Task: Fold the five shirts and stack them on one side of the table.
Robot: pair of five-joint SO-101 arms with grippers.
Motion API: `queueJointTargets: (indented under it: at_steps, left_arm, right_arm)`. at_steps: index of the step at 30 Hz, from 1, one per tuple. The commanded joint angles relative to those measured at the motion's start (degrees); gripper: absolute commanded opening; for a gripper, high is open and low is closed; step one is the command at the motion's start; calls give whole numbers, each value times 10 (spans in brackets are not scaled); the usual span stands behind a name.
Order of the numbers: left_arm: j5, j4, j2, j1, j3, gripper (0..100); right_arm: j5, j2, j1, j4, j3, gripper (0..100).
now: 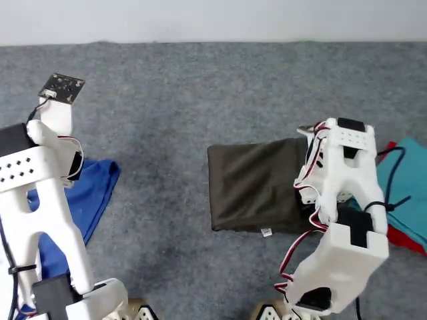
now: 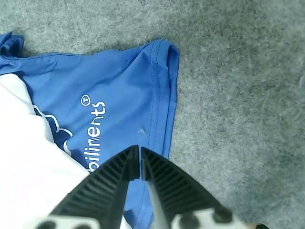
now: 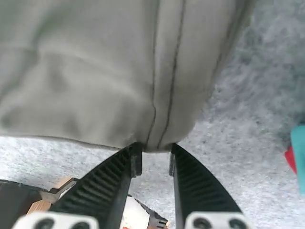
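A folded olive shirt [image 1: 253, 190] lies flat in the middle of the grey carpeted table. The right arm stands over its right edge. In the right wrist view my right gripper [image 3: 152, 155] is closing on the hem of the olive shirt [image 3: 119, 71], which bunches between the fingertips. A blue shirt [image 1: 93, 193] with white print lies crumpled at the left, partly under the left arm. My left gripper [image 2: 140, 160] hovers shut well above the blue shirt [image 2: 119, 95], near its hemmed corner, with nothing in it.
A teal shirt [image 1: 407, 180] lies on a red one [image 1: 408, 241] at the right edge, behind the right arm. White cloth [image 2: 24, 162] lies beside the blue shirt. Bare carpet [image 1: 167, 100] stretches across the back and between the arms.
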Motion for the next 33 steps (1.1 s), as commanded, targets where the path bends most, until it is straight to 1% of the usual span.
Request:
queueJointTargets:
  at_steps: [1,2,4,5,8,12,16,25,28,30,33]
  left_arm:
    - [-4,-7,-26,-4,-3,15]
    - [-4,-7,-26,-4,-3,15]
    - [-4,-7,-26,-4,-3,15]
    - [-4,-7,-26,-4,-3,15]
    - [-4,-7,-26,-4,-3,15]
    - [-4,-6,-27,-4,-3,15]
    - [-4,-6,-27,-4,-3,15]
    - [-4,-6,-27,-4,-3,15]
    - [-4,-6,-27,-4,-3,15]
    - [-4,-6,-27,-3,-3,15]
    - [-4,-6,-27,-3,-3,15]
  right_arm:
    - [4,-33,8,-9,4,95]
    - [4,-36,8,-7,5,82]
    - [4,-39,13,-1,1,19]
    - [4,-40,14,0,1,4]
    - [7,-56,14,10,9,9]
    - [31,-87,22,37,11,11]
    - [61,-95,64,43,11,11]
    - [112,-56,148,49,11,11]
    - [120,-58,150,55,10,16]
    - [120,-58,138,65,7,28]
    - [119,-58,109,85,7,104]
